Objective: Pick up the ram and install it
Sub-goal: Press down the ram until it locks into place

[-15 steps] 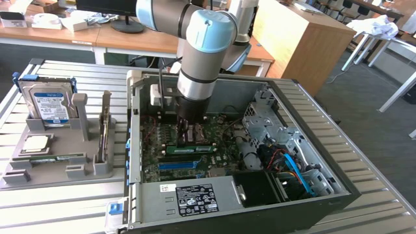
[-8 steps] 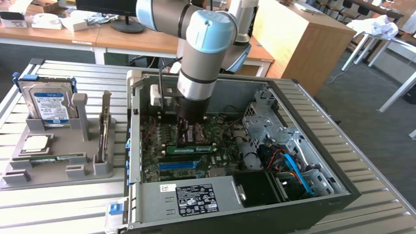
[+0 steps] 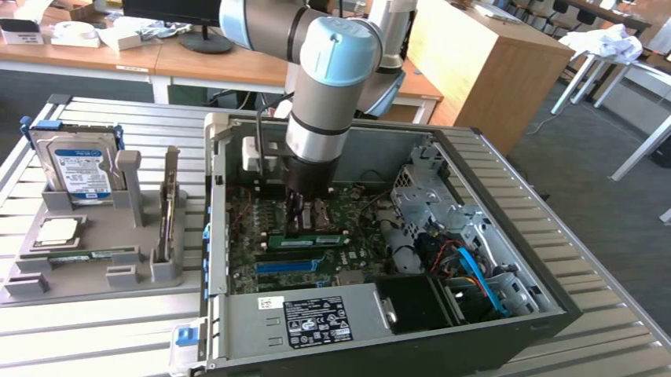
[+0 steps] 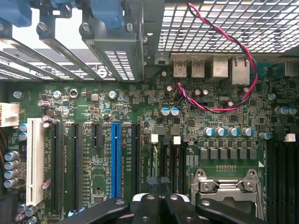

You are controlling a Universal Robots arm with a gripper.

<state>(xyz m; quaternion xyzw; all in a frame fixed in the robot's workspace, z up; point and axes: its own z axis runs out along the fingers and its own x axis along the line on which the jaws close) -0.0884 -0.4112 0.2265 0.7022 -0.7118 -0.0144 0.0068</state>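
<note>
Little of the writing can be read. The power supply at the near edge of the open computer case carries a black and white label with marks too small to make out. The hard drive, standing in the grey holder on the slatted desk, has a blue and white label I cannot read. The fine white print beside the slots on the motherboard is also illegible.

My hand reaches straight down into the case with its fingers pressed together. The ram sits directly under my fingertips, standing on its long edge on the motherboard. Its top edge is right at my tips, though I do not nip it. In the exterior view a blue slot lies just beside it, on the side nearer the power supply.

The ram is a long, narrow green stick with a pale label along its face and white latches at either end.

From my wrist I look across the motherboard: a white slot, black slots, the blue slot and the metal processor socket, with a twisted red and black wire looping over the rear ports. A square silver processor chip rests in the holder, well apart from my hand
</note>
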